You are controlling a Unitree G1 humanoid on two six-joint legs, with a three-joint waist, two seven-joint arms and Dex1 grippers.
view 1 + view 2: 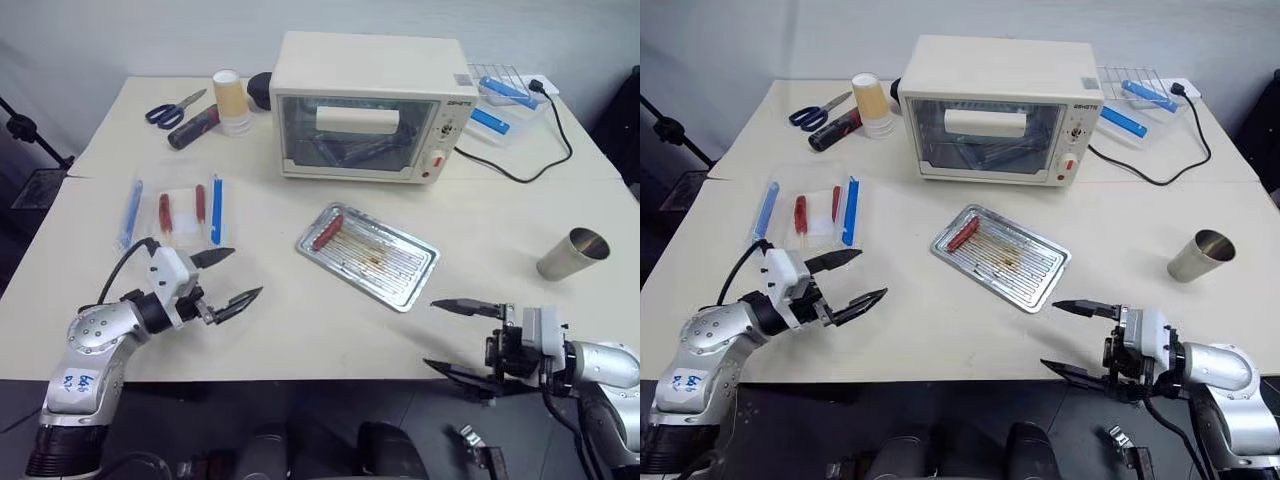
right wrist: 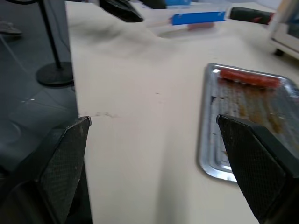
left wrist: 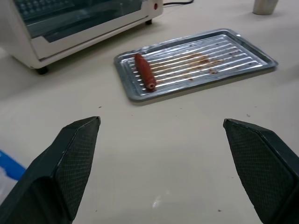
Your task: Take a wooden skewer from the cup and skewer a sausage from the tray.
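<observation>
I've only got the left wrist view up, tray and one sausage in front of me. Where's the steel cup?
Observer: The cup stands on the table's right side, beyond the right gripper, apart from the tray.
Operator: Any skewer in it?
Observer: No stick rises above its rim; I cannot tell what is inside.
Operator: Is the right gripper holding anything?
Observer: No, its jaws are open and empty, at the table's near edge.
</observation>
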